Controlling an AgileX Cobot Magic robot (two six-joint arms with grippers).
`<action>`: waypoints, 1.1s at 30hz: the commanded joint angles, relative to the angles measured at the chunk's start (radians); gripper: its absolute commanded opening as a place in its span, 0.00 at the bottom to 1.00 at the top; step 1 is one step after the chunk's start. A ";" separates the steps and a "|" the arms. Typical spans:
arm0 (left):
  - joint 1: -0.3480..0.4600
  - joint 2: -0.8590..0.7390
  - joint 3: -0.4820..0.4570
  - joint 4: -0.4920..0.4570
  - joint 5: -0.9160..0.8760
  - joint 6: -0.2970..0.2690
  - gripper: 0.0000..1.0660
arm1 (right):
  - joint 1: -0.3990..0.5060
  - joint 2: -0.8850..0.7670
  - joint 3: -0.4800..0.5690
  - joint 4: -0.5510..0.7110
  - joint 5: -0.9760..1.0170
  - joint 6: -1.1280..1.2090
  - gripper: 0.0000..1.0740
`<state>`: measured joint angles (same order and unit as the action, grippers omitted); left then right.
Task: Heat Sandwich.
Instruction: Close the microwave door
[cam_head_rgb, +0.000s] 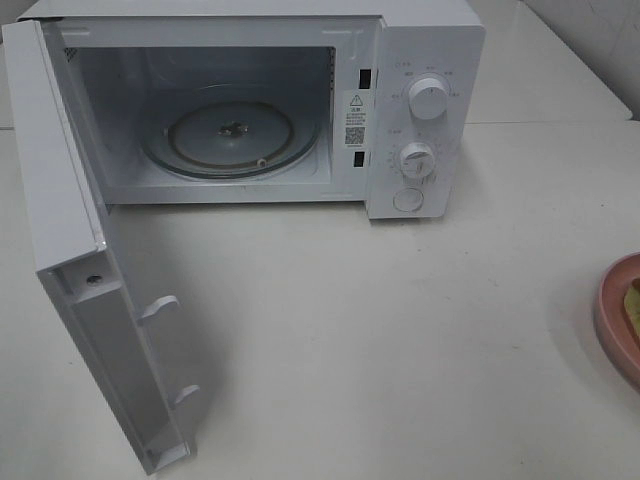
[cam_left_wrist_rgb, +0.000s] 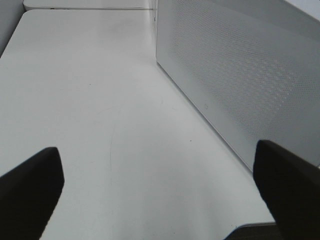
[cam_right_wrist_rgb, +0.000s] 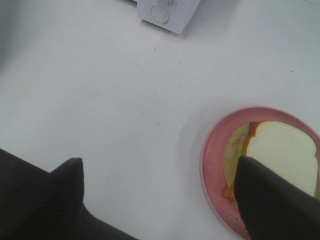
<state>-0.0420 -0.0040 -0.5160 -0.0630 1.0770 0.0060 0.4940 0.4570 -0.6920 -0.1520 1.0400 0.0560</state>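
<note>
White covers nearly everything: the worktop (cam_head_rgb: 400, 330), and the microwave (cam_head_rgb: 420, 110) standing at its far side with its door (cam_head_rgb: 90, 270) swung wide open toward the left. Inside the cavity a round glass turntable (cam_head_rgb: 235, 130) lies flat on the floor of the oven, with nothing on it. Two round dials and a round button sit in a column on the control panel at the right of the opening. At the right edge of the high view a round pink plate (cam_head_rgb: 618, 315) pokes into the picture, well apart from the microwave. The right wrist view shows this plate (cam_right_wrist_rgb: 212, 165) more fully, and on it lies the sandwich (cam_right_wrist_rgb: 282, 150): a pale bread slice on top, with yellow and red filling showing along its edge. The right pincer (cam_right_wrist_rgb: 160, 200) hangs above the worktop with its jaws spread wide and nothing between them; one finger overlaps the plate and sandwich in that view, though whether it touches them cannot be told. The left pincer (cam_left_wrist_rgb: 160, 190) is likewise spread wide and holds nothing, hovering over bare worktop just beside the perforated outer face of the door (cam_left_wrist_rgb: 240, 85).
</note>
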 joint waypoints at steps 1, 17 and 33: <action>0.001 -0.007 0.001 0.002 -0.010 -0.006 0.92 | -0.002 -0.076 0.002 0.003 0.040 -0.012 0.73; 0.001 -0.007 0.001 0.002 -0.010 -0.006 0.92 | -0.209 -0.413 0.192 0.033 -0.039 -0.002 0.71; 0.001 -0.009 0.001 0.002 -0.010 -0.006 0.92 | -0.352 -0.487 0.196 0.035 -0.043 0.000 0.71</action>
<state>-0.0420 -0.0040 -0.5160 -0.0630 1.0770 0.0060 0.1510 -0.0030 -0.4970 -0.1170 1.0090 0.0560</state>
